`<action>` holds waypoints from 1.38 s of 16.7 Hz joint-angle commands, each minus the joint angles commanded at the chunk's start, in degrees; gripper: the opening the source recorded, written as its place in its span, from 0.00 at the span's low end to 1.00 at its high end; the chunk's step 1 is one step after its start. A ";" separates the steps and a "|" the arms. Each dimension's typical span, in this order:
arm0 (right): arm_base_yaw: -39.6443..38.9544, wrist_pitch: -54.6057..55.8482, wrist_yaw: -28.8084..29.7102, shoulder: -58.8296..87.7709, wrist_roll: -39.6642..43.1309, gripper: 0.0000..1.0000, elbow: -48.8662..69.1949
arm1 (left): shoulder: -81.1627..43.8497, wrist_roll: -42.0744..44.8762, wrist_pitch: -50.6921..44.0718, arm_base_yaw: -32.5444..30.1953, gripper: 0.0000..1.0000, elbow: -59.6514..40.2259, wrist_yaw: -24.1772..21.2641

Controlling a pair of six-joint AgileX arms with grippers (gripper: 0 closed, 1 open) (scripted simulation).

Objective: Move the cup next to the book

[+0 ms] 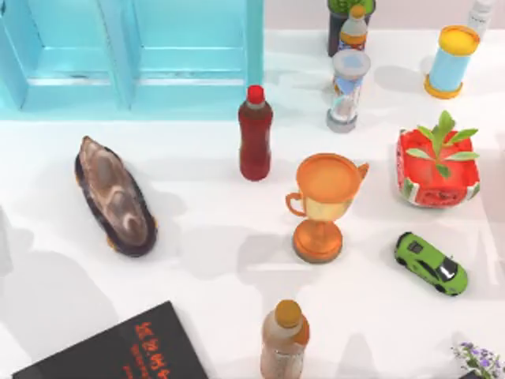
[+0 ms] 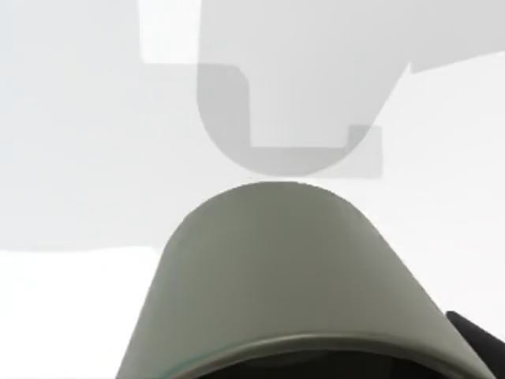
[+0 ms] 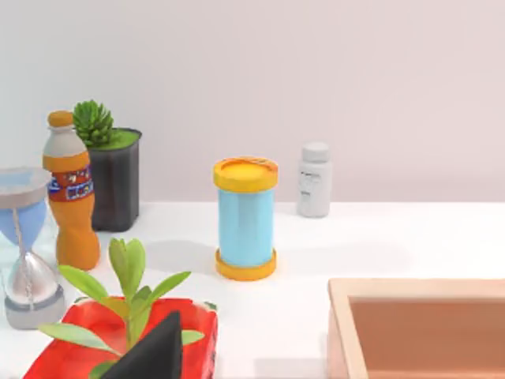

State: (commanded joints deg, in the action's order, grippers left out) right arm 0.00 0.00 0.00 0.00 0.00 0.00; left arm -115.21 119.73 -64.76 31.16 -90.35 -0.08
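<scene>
The left claw (image 2: 480, 346) shows as a dark sliver pressed against the wall of the cup (image 2: 292, 276), and it seems to be clamped on it, though most of the grip lies out of frame. The cup is a smooth, matte olive-grey cylinder, mouth toward the camera, hanging over bare white table (image 2: 71, 316) that carries soft grey shadows. How near it is to the book cannot be told.

The right claw (image 3: 155, 353) shows as a black wedge; whether it is wide or narrow I cannot tell.

Largest first: the table is glossy white and backed by a plain pale wall (image 3: 316, 79), seen beyond the right claw. A turquoise panelled cabinet (image 1: 142, 55) fills the top view's upper left. The book (image 1: 118, 351), flat and black with red-orange lettering, lies at the lower left edge.

Close beside the right claw is a pale wooden box (image 3: 426, 324) with square walls. Just ahead of the right claw stands a red watermelon-patterned planter (image 3: 118, 339) with a leafy green sprig.

Farther off stand a sky-blue canister (image 3: 245, 229) with yellow lid and base, and a glass hourglass (image 3: 28, 253).

From above there is also a long, mottled brown shell-like piece (image 1: 114, 197). To its right come a slim red bottle (image 1: 256, 134), an orange-and-gold two-handled goblet (image 1: 322, 205) and a small lime-green toy car (image 1: 431, 263).
</scene>
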 joint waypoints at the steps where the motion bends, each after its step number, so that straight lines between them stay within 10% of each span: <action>1: 0.00 0.00 0.00 0.00 0.00 1.00 0.00 | 0.54 -2.86 -0.09 -1.25 0.00 0.29 0.02; 8: 0.00 0.00 0.00 0.00 0.00 1.00 0.00 | 6.78 -35.13 -1.70 -15.63 0.00 6.09 -0.37; 23: 0.00 0.00 0.00 0.00 0.00 1.00 0.00 | 28.56 -134.14 -3.20 -53.23 0.00 27.20 -2.65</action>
State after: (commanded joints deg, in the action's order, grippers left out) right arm 0.00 0.00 0.00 0.00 0.00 0.00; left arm -86.65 -14.41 -67.96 -22.07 -63.15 -2.73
